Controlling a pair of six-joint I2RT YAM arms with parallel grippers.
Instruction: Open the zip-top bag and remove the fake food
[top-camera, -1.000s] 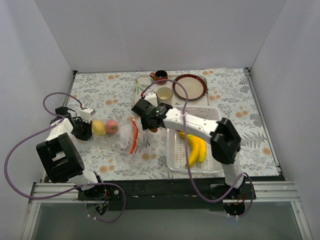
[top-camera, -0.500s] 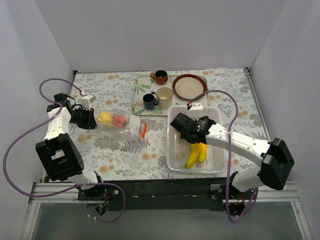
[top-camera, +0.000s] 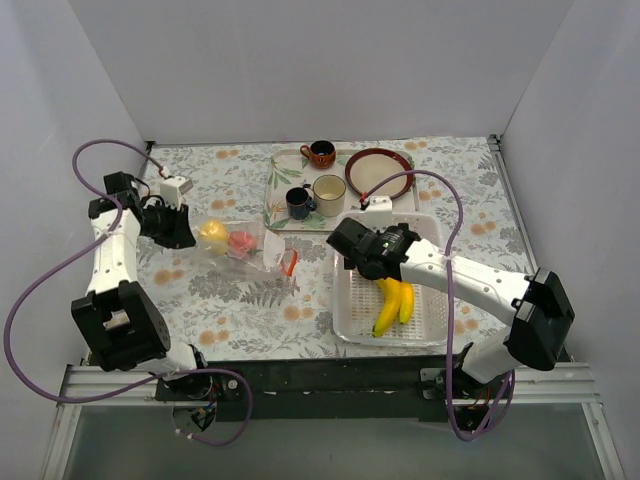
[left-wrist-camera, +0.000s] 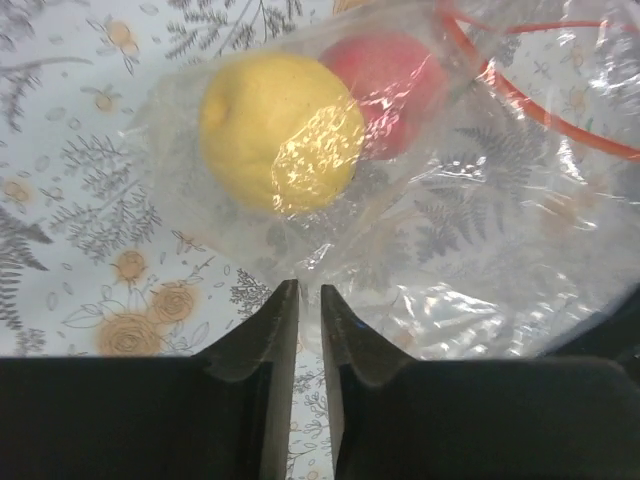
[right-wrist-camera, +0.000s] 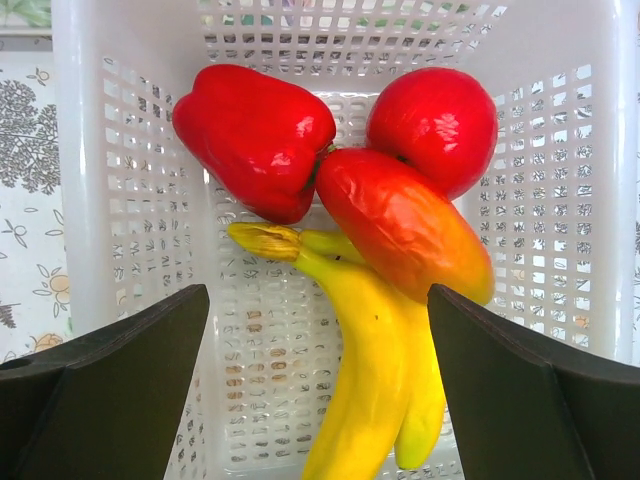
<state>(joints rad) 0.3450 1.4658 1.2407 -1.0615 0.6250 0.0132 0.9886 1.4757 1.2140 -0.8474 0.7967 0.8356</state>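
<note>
The zip-top bag (top-camera: 250, 247) lies on the flowered cloth, its red-orange zip strip (top-camera: 288, 263) facing right. A yellow lemon (top-camera: 211, 232) and a red-pink fruit (top-camera: 240, 241) are inside it. My left gripper (top-camera: 186, 229) is just opening at the bag's closed left edge. In the left wrist view the fingers (left-wrist-camera: 270, 330) stand slightly apart just below the lemon (left-wrist-camera: 280, 130). My right gripper (top-camera: 362, 256) is open and empty above the white basket (top-camera: 345, 320). The right wrist view shows a red pepper (right-wrist-camera: 255, 135), a red round fruit (right-wrist-camera: 435, 125), a red-orange peach (right-wrist-camera: 400, 225) and bananas (right-wrist-camera: 370, 370) in the basket.
A tray (top-camera: 275, 190) at the back holds a dark cup (top-camera: 298, 203) and a cream cup (top-camera: 329, 190). A brown cup (top-camera: 321, 153) and a red-rimmed plate (top-camera: 380, 172) stand behind. White walls close in the cloth on three sides.
My right gripper left the bag, swung over the basket and stands open there, with the red-orange fruit now in the basket. My left gripper pulled the bag back.
</note>
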